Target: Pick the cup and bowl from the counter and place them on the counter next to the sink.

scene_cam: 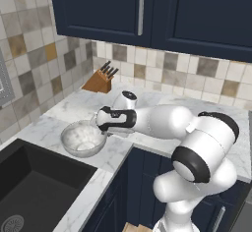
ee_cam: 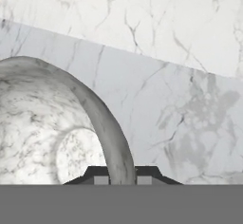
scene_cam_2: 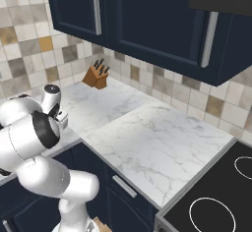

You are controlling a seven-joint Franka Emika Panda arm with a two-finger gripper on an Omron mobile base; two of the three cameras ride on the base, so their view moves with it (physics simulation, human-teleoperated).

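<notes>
The grey-white speckled bowl (scene_cam: 81,138) is upright at the counter (scene_cam: 74,109) strip just behind the black sink (scene_cam: 34,187). I cannot tell whether it rests on the marble or hangs just above it. My gripper (scene_cam: 105,131) reaches in from the right and is shut on the bowl's right rim. In the hand view the bowl (ee_cam: 42,123) fills the left side, and its rim runs down between the two tips of the gripper (ee_cam: 121,176), with counter (ee_cam: 180,99) marble beyond. The cup is out of view.
A wooden knife block (scene_cam: 100,81) stands at the tiled back wall, and it is also the knife block (scene_cam_2: 96,77) in the right base view. Navy wall cabinets (scene_cam: 142,10) hang overhead. A black stove top (scene_cam_2: 216,196) lies far right, past a wide marble counter (scene_cam_2: 147,132).
</notes>
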